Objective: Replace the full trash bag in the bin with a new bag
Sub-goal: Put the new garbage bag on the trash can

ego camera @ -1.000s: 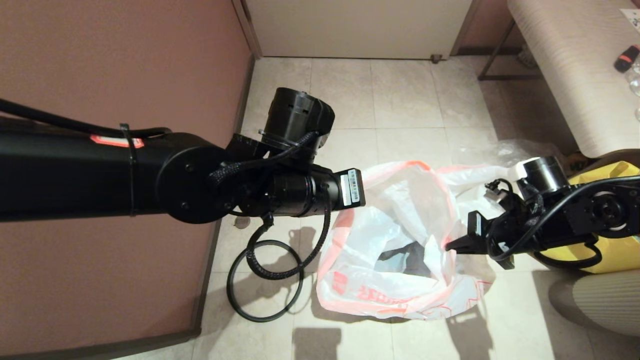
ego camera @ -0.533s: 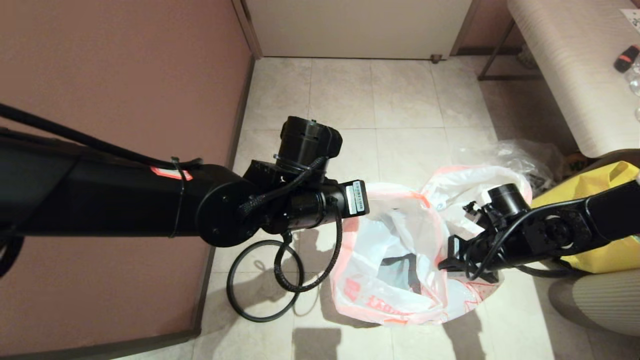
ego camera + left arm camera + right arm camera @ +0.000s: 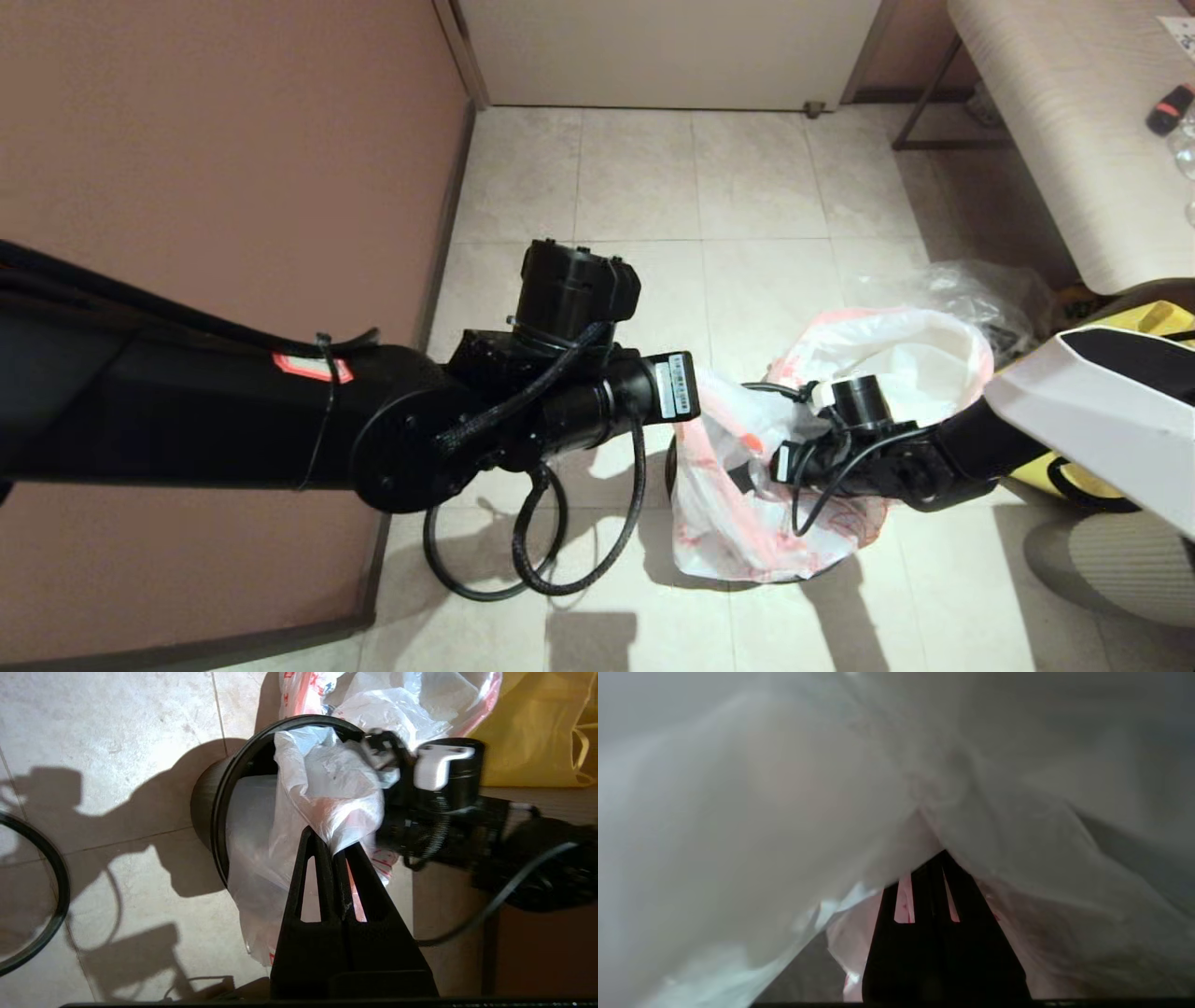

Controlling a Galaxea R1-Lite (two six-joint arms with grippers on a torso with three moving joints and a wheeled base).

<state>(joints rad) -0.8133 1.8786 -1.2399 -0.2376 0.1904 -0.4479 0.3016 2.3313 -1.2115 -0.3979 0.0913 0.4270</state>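
The new bag, thin white film with a pink rim and red print, hangs bunched between my two grippers over the bin. The bin is a small dark round one, and only a sliver of it shows in the head view. My left gripper is shut, pinching a fold of the bag just above the bin's mouth. My right gripper is shut on the bag too, with film draped over its tip, and sits well below the left one. The full trash bag stands on the floor beside the bin.
A thin dark ring lies on the tiles under my left arm. A crumpled clear bag and a big yellow bag sit to the right, below a table. A brown wall runs along the left.
My right gripper has swung left toward the left gripper, and has sunk lower. The bag's wide-open mouth has collapsed into a narrow bunch over the bin.
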